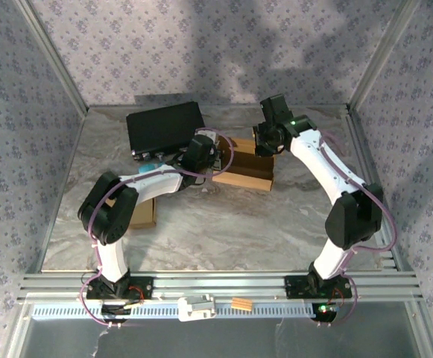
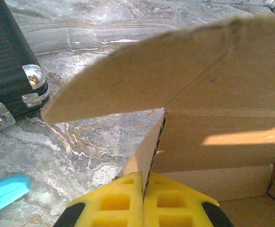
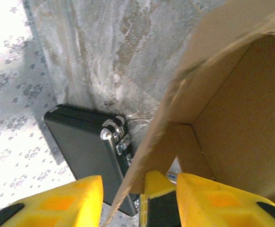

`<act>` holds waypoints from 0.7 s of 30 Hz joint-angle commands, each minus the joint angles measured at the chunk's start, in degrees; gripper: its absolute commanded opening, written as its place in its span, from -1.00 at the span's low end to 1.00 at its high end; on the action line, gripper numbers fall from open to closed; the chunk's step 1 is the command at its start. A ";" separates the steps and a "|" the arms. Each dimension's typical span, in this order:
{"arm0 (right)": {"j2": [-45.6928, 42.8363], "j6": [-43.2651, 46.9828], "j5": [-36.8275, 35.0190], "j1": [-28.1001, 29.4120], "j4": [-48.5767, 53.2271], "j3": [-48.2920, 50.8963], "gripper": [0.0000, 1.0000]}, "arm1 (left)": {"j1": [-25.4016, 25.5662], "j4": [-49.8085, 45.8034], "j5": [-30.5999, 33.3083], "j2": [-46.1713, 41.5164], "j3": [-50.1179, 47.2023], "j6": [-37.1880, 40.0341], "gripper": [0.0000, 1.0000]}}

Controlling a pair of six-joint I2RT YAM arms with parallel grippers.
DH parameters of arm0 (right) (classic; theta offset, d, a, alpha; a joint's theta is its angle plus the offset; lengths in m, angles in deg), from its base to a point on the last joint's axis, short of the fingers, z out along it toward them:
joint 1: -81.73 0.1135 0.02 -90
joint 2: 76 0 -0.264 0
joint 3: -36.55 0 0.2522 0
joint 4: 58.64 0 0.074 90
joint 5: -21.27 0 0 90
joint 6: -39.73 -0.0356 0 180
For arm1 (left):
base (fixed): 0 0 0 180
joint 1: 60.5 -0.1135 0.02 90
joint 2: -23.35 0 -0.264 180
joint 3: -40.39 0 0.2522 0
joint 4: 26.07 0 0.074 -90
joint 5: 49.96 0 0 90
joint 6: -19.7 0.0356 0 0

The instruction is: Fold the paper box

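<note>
The brown paper box point(image 1: 244, 170) lies at mid-table, partly formed, with flaps standing up. My left gripper point(image 1: 201, 153) sits at the box's left end. In the left wrist view its yellow fingers point(image 2: 120, 201) are pressed together on the edge of an upright cardboard wall point(image 2: 151, 149), under a curved flap point(image 2: 142, 80). My right gripper point(image 1: 266, 142) hangs over the box's far right corner. Its jaws point(image 3: 139, 185) stand apart around a slanting flap point(image 3: 175, 118), and neither pad point(image 3: 61, 201) presses on it. The box's inside point(image 3: 241, 123) shows to the right.
A black case point(image 1: 164, 127) with metal latches lies at the back left, close to the box point(image 3: 87, 142). A second flat cardboard piece point(image 1: 143, 212) lies under the left arm. A blue object point(image 2: 4, 191) rests on the marble beside the left gripper. Patterned walls enclose the table.
</note>
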 commanded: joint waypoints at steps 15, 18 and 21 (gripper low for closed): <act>-0.90 -0.05 6.79 -2.39 -1.41 6.40 -0.79 | 1.98 1.87 1.98 -2.56 -3.71 -0.45 -1.00; -1.85 -0.02 7.68 -2.33 -2.14 7.97 -0.96 | 2.06 3.16 1.94 -3.31 -5.07 -1.39 -0.89; -2.97 0.20 8.30 -2.29 -2.76 9.74 -1.00 | 2.15 3.29 1.67 -5.24 -6.54 -2.95 -0.56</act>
